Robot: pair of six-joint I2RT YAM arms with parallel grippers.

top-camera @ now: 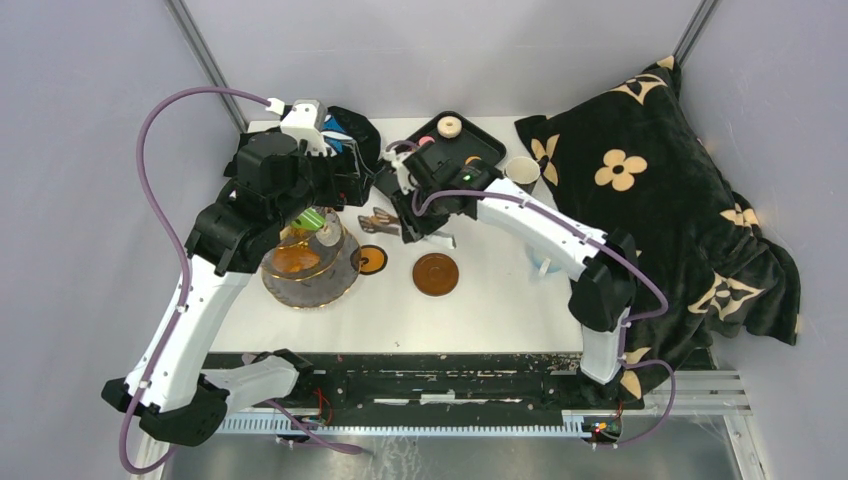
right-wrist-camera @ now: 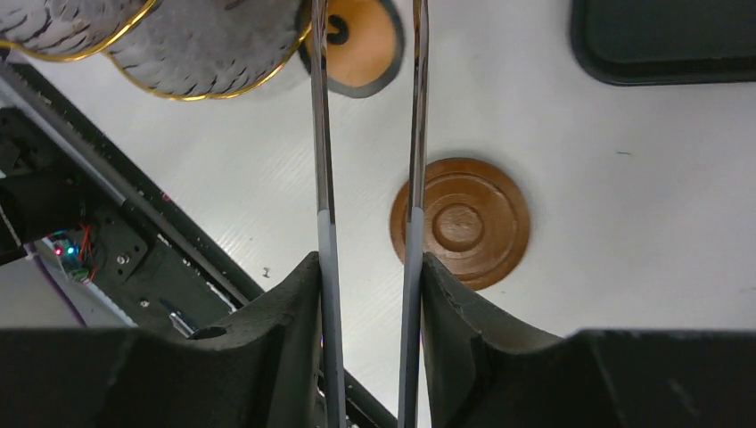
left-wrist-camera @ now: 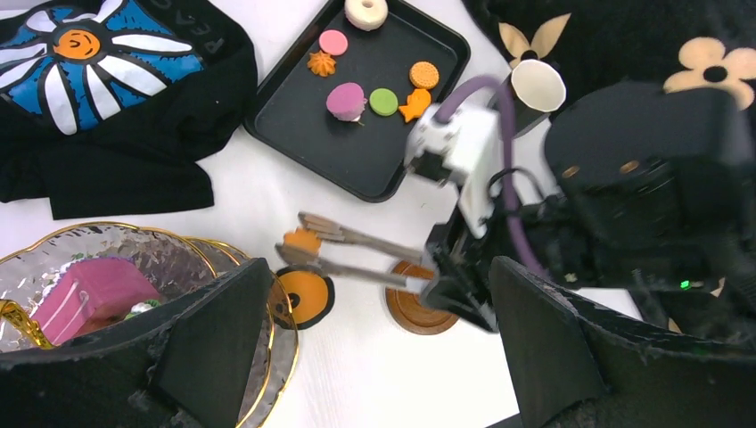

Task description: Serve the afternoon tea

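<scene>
A black blanket with tan flowers (top-camera: 660,190) fills the right end of the white table (top-camera: 500,310). At the left stands the gold-trimmed glass stand (top-camera: 305,290), a pink cake (left-wrist-camera: 89,294) on one tier. Behind it lie a black cloth with a blue-white flower (left-wrist-camera: 107,89) and a black tray (left-wrist-camera: 303,107) carrying several small pastries. The left gripper (left-wrist-camera: 379,357) hangs above the stand with its jaws spread wide and holding nothing. The right gripper (right-wrist-camera: 370,285) pinches metal tongs (left-wrist-camera: 357,239), whose tips hold an orange pastry (left-wrist-camera: 303,239) just beside the stand. Below them sit a brown saucer (top-camera: 436,274) and a flat orange disc with a black rim. The white mug (top-camera: 522,172) stands near the blanket.
</scene>
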